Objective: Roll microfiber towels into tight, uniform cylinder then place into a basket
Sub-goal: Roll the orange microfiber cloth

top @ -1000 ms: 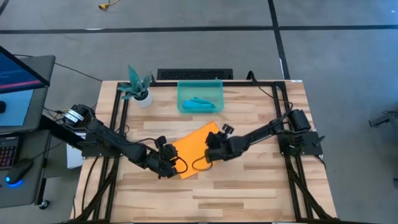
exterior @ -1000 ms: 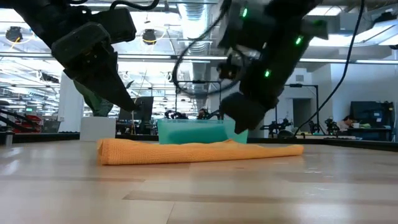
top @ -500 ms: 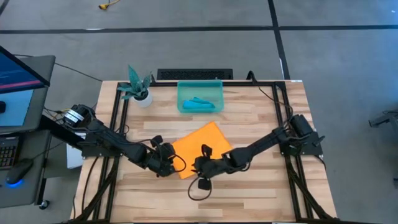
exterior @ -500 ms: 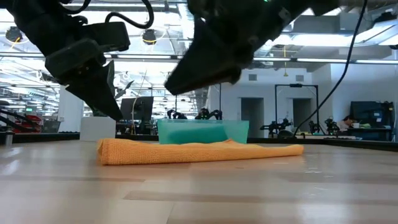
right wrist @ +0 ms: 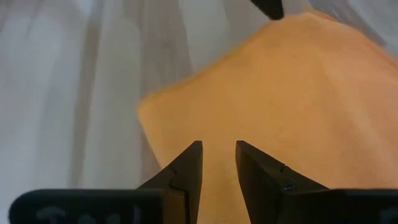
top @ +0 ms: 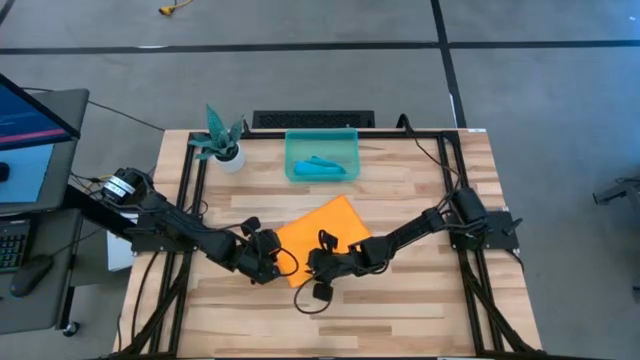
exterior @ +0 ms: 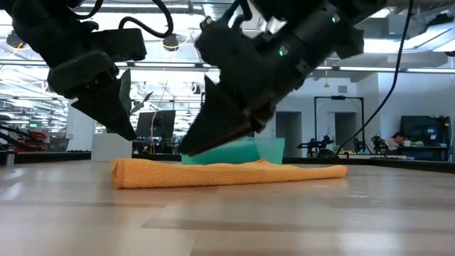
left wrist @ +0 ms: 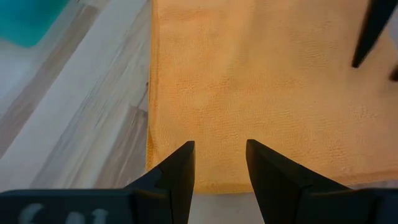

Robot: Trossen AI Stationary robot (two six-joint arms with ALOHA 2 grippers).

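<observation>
Potted plant [top: 222, 140] far-left, well apart. My left gripper [left wrist: 219, 163] and right gripper [right wrist: 217, 160] gape, empty, over orange towel [top: 322, 232]; basket [top: 321, 137] half-hidden behind.

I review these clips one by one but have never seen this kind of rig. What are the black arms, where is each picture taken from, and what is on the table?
Two robot arms work at a wooden table. One picture looks straight down, one looks level across the tabletop, and two come from cameras on the arms' wrists. An orange towel lies flat on the table. The left gripper and the right gripper are both poised at its near edge, fingers open, holding nothing. At the far edge stands a teal basket with a rolled blue towel inside, and beside it a small potted plant.
</observation>
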